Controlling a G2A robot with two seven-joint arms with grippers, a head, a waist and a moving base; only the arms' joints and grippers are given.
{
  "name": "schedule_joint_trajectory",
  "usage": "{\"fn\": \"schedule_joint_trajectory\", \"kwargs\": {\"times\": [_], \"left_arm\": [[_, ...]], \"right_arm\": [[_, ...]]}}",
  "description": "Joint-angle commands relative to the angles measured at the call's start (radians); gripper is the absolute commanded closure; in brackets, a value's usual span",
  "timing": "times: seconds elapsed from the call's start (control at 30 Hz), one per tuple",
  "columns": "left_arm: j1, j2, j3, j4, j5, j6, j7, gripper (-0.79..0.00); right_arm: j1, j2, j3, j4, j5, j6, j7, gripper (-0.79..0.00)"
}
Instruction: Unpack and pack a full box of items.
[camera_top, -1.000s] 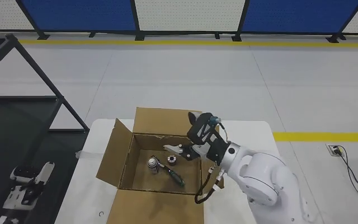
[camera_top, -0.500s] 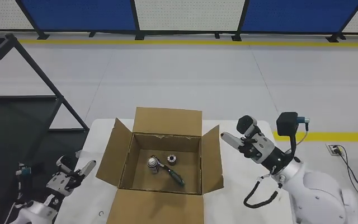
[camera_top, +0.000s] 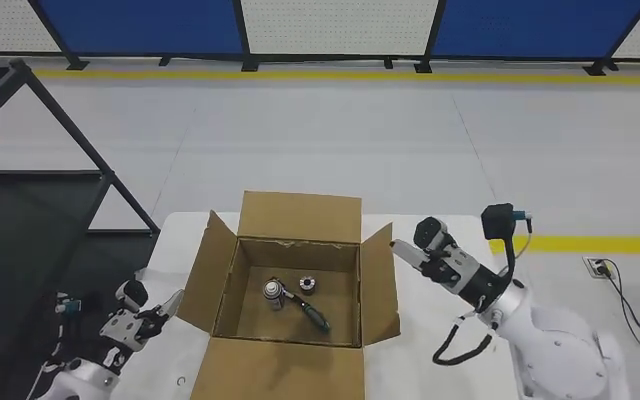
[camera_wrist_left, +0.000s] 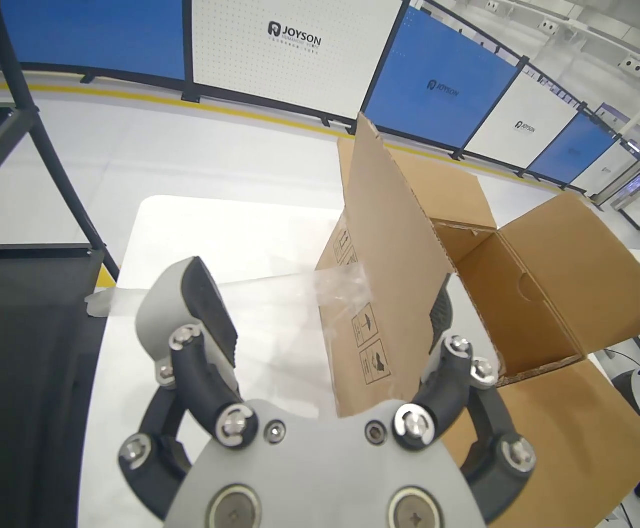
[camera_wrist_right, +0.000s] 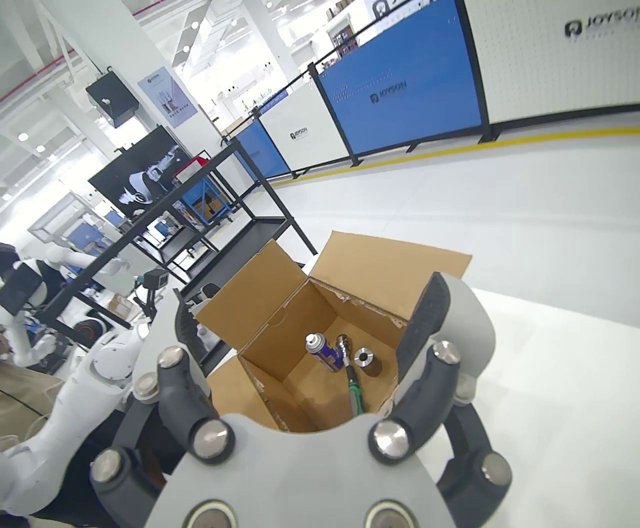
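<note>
Packing looks done: a small blue-purple spray can (camera_top: 271, 291), a short steel cylinder (camera_top: 307, 287) and a green-handled ratchet wrench (camera_top: 312, 312) lie inside the open brown cardboard box (camera_top: 300, 215) on the white bench (camera_wrist_left: 200, 225), while the left jaws and right jaws gape empty either side of it.

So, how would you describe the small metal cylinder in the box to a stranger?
Find the open brown cardboard box on the white table; three things are inside. The squat grey metal cylinder has a hole in its top, unlike the taller spray can and the green-handled ratchet.
</note>
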Motion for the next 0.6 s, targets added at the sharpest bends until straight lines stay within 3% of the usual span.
{"fn": "schedule_joint_trajectory", "kwargs": {"times": [0.0, 0.33, 0.57], "left_arm": [[0.003, 0.0, 0.01, -0.007, 0.005, 0.0, 0.0, -0.785], [0.004, 0.003, 0.059, -0.018, 0.042, -0.01, -0.011, -0.785], [-0.003, 0.005, 0.11, 0.007, 0.078, -0.011, -0.037, -0.785]], "right_arm": [[0.021, 0.004, 0.009, 0.037, 0.054, 0.042, 0.046, -0.785], [0.085, 0.029, -0.022, 0.149, 0.141, 0.159, 0.275, -0.785], [0.123, 0.032, -0.114, 0.2, 0.225, 0.107, 0.293, -0.785]]}}
